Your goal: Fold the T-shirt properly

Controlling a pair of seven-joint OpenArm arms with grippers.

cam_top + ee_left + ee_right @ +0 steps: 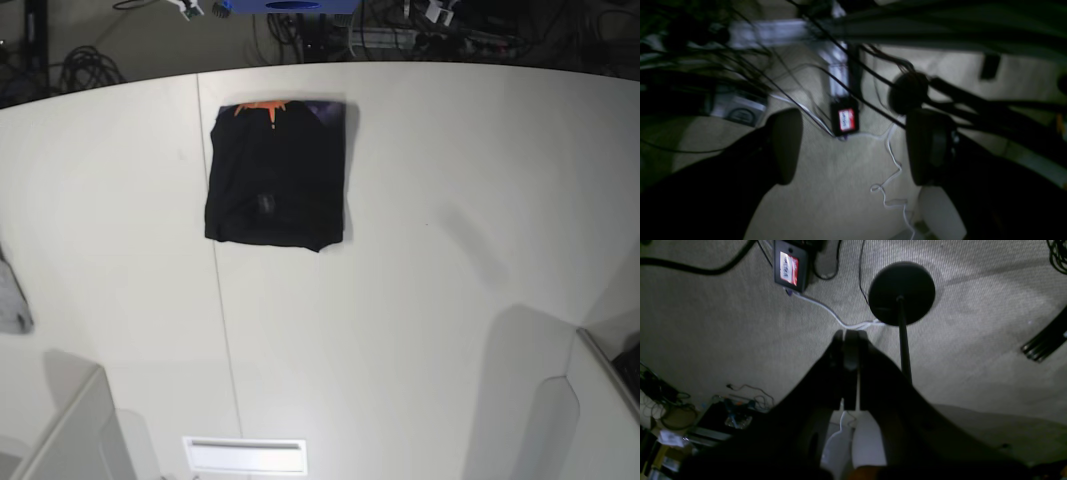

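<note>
The black T-shirt [278, 175] lies folded into a compact rectangle on the white table [440, 300], at the far left-centre, with orange and purple print showing along its far edge. Neither arm shows in the base view. In the left wrist view my left gripper [857, 146] is open and empty, with its fingers [784, 146] wide apart, and looks down at carpeted floor. In the right wrist view my right gripper [850, 350] is shut with nothing between its fingers, also over the floor. The T-shirt is in neither wrist view.
On the floor lie a black box with a red and white label [789, 265], a white cable [826, 310], dark cables and a round black stand base [902, 290]. A white slot [245, 455] sits at the table's front edge. Grey fixtures [12, 295] stand at its sides.
</note>
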